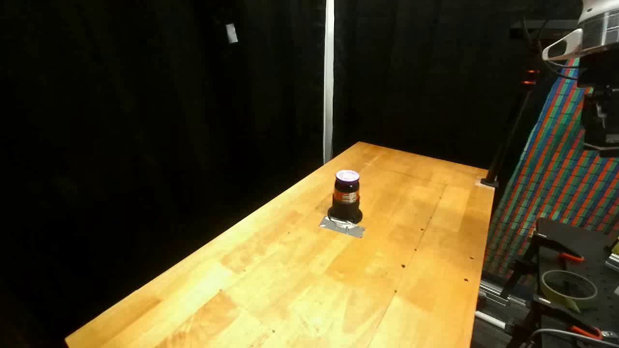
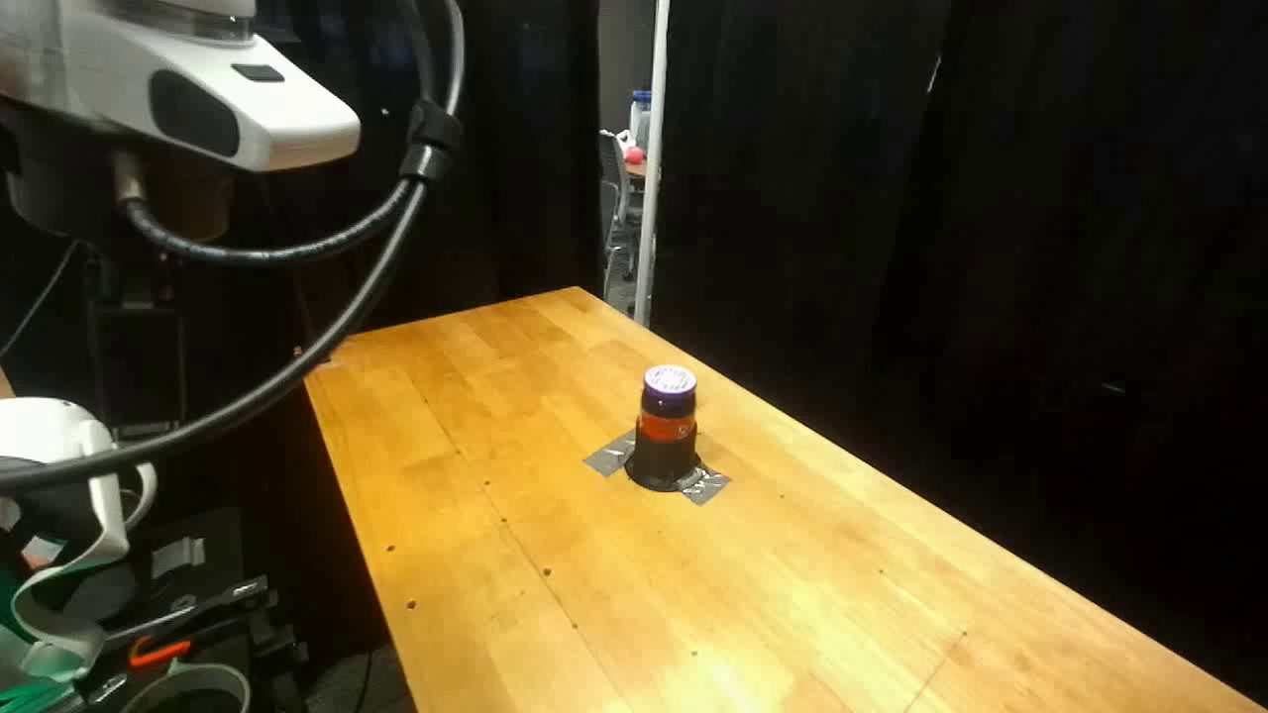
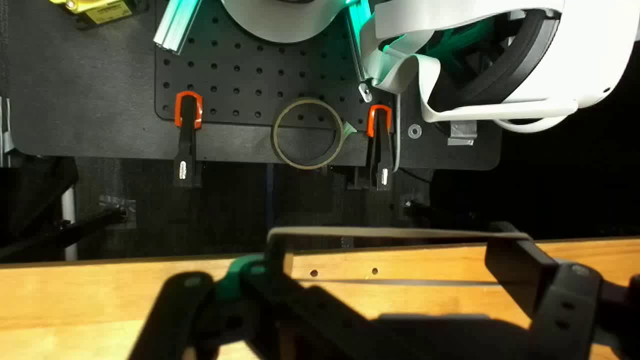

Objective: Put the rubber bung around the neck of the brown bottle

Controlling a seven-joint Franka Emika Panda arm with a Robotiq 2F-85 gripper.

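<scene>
The claw is holding its two dark fingers wide apart. A thin rubber band is stretching around both, crossing the gap in two strands and touching each finger. In the wrist view the claw is overlapping the edge of the wooden table; its height above the wood cannot be told. Above the claw, the white arm is occupying a side of both exterior views, with a black cable looping from it.

Well apart from the claw, the brown bottle is standing upright on the wooden table in both exterior views, showing a pale lid and an orange label. Its lower part is sitting in a black holder, and grey tape is touching the holder's foot and the wood.

Beyond the table edge, a dark bench is bearing two clamps, a roll of tape between them, and a white headset. Black curtains are hanging behind the wooden table, parted near a pale post.
</scene>
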